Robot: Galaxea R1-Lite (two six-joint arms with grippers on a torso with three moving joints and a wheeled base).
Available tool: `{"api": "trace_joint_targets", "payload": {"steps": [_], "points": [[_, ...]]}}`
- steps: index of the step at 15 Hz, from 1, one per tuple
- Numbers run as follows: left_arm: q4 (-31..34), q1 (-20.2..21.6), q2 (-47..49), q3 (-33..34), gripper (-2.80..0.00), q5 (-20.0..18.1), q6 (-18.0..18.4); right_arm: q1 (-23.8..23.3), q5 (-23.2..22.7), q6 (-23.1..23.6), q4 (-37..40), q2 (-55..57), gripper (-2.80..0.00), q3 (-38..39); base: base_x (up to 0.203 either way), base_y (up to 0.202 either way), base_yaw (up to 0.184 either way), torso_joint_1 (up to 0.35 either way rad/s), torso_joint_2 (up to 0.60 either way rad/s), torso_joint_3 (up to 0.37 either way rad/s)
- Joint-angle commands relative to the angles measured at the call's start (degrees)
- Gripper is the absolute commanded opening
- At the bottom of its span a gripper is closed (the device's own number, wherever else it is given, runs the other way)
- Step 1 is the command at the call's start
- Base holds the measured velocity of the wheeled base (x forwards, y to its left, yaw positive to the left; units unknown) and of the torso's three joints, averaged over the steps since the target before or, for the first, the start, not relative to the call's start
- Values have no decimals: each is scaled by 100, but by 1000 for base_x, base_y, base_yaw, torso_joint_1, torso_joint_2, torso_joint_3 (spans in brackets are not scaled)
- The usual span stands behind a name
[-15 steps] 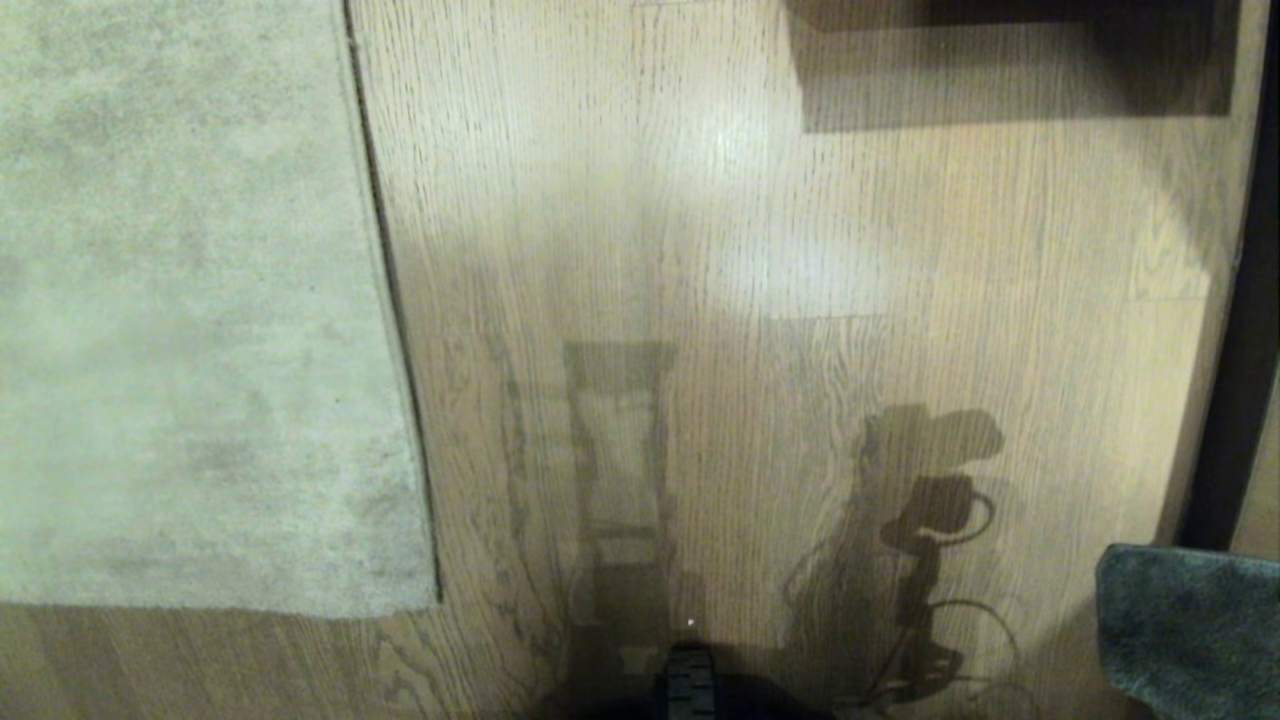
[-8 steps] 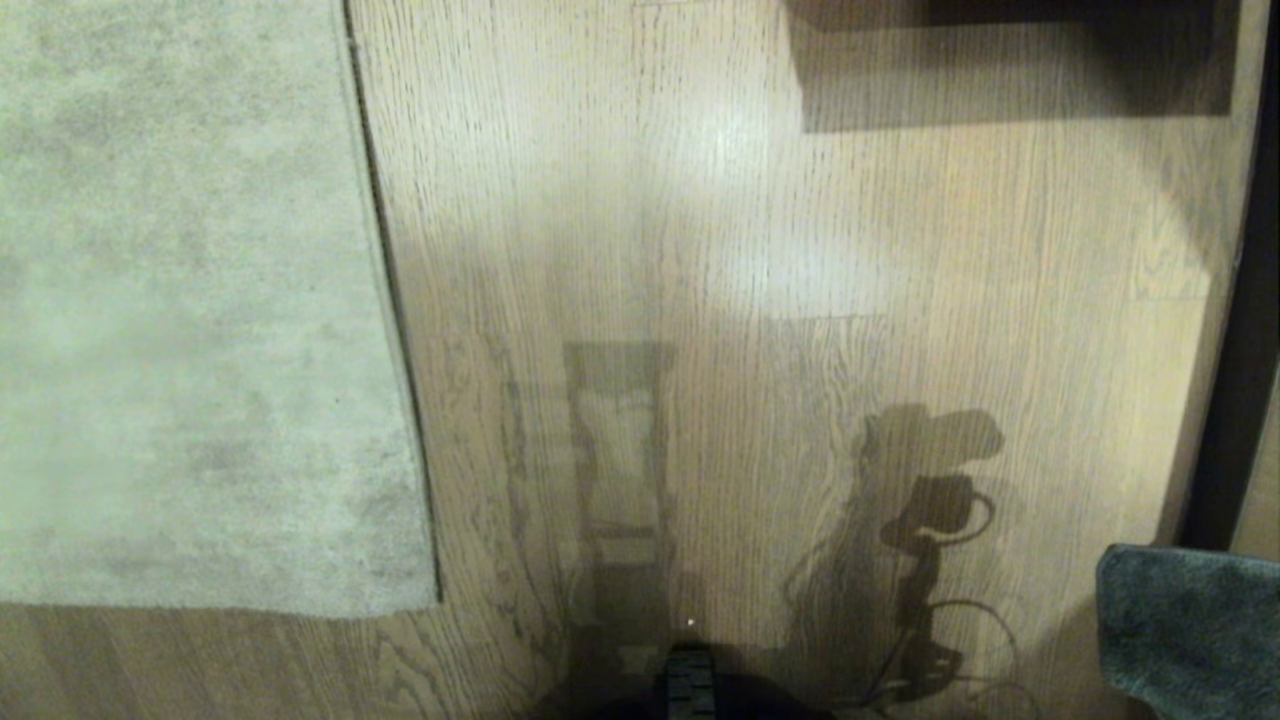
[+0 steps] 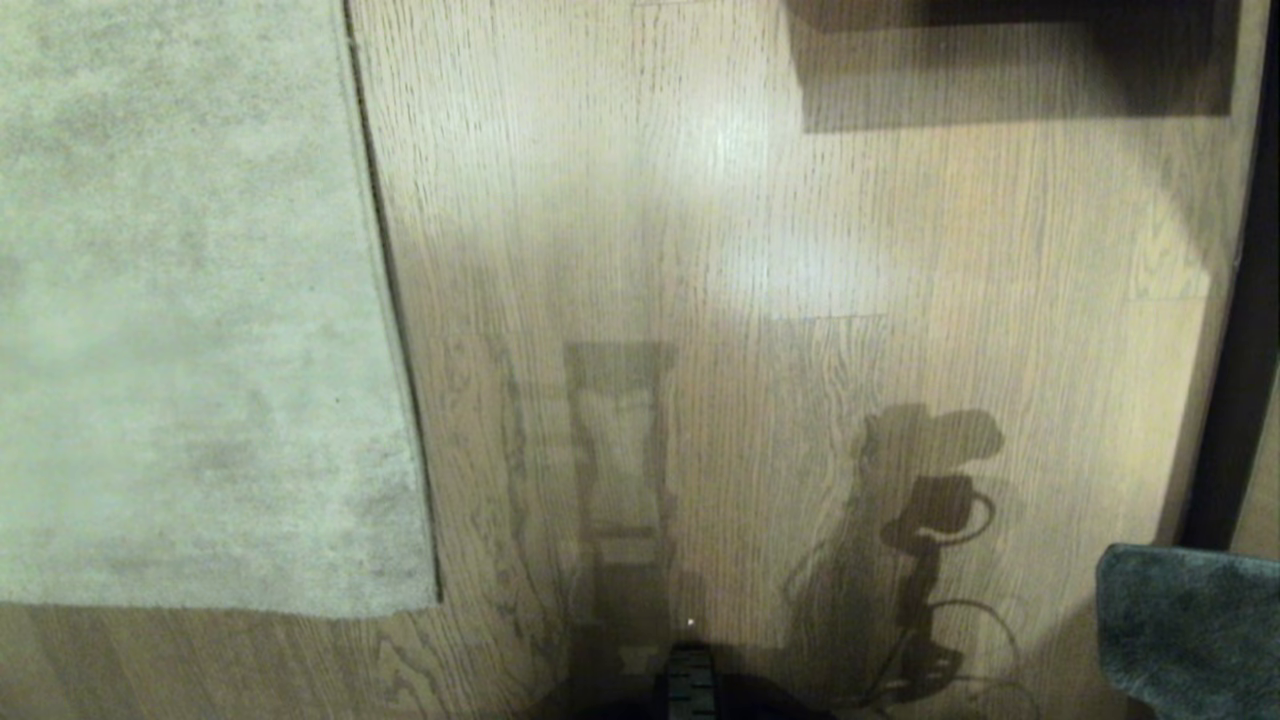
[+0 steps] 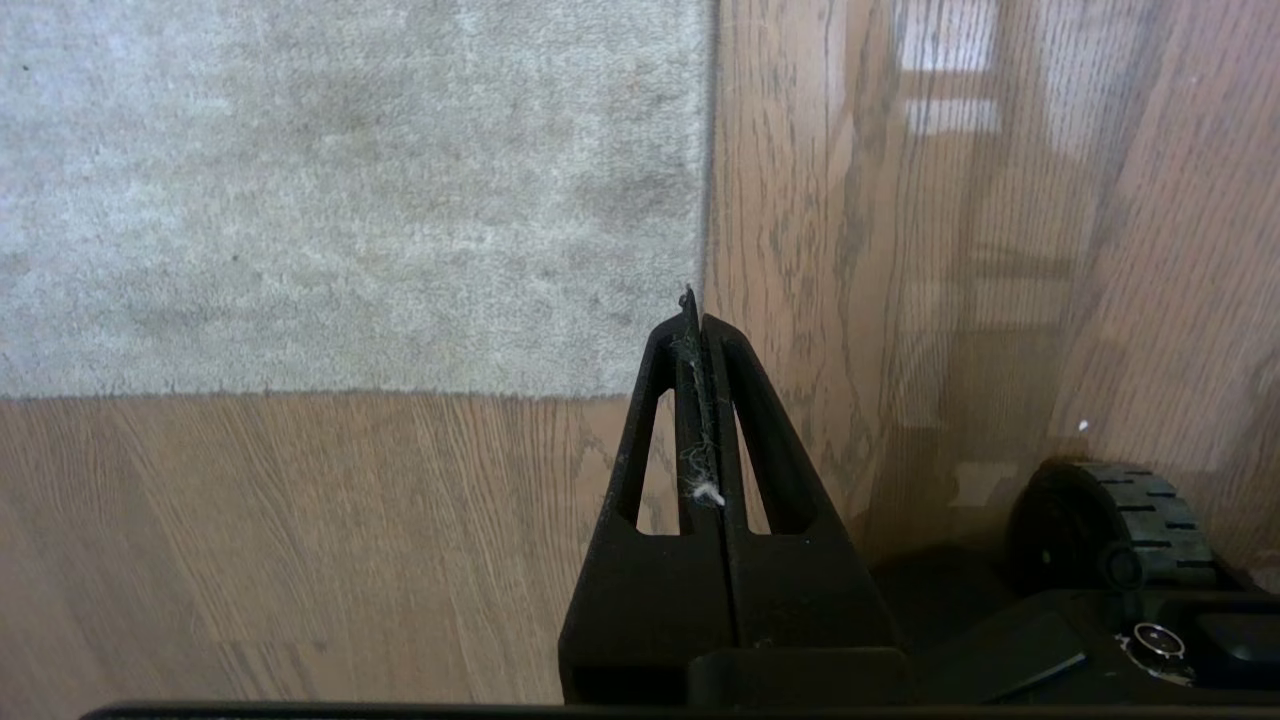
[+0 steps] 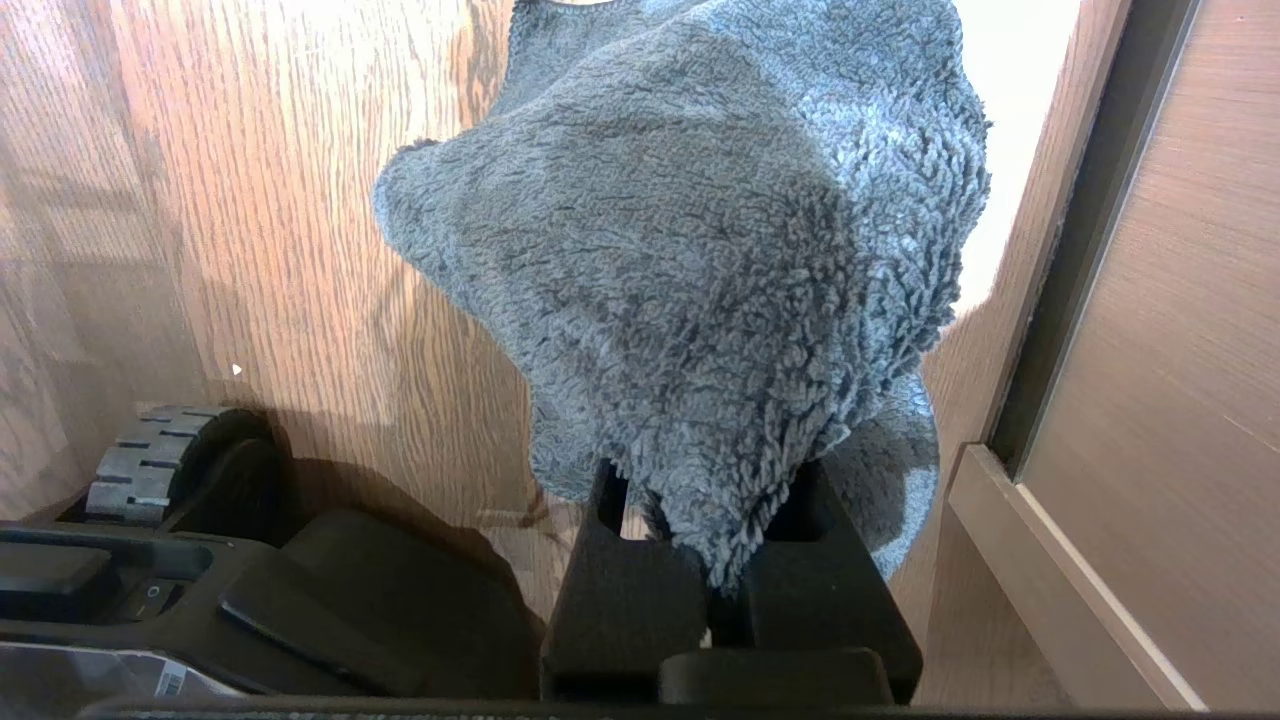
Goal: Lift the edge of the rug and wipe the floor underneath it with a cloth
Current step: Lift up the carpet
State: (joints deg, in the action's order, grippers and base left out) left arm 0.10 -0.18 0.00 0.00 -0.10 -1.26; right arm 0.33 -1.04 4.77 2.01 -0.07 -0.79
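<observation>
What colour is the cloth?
The cloth is dark teal-grey terry, seen best in the right wrist view.

The left gripper is held low over the floor with its two black fingers pressed together, nothing between them; the right gripper is clamped on the cloth, which drapes over its fingertips

light brown wood-grain plank flooring with a slight sheen fills the room; a soft bright patch of light glares on it toward the far middle. a dark, straight-edged shadow falls across the far right. along the right side stand a dark vertical strip and, beside it, a brown wood-toned panel with a pale trim edge at its foot.
</observation>
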Motion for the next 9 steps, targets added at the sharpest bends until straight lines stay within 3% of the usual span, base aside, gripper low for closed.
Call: {"api": "trace_joint_targets", "payload": {"steps": [1,5,9], "points": [[61,1,9,-22,-280,-4,-6,2,-2,7,1,13,-280,0,0,0,0,0,0,0],[184,-3,407,-141,-280,-34,-1,2,-2,3,1,11,-280,0,0,0,0,0,0,0],[319,-173,2141,-944,-280,-295,-20,2,-2,7,1,15,-280,0,0,0,0,0,0,0]]}}
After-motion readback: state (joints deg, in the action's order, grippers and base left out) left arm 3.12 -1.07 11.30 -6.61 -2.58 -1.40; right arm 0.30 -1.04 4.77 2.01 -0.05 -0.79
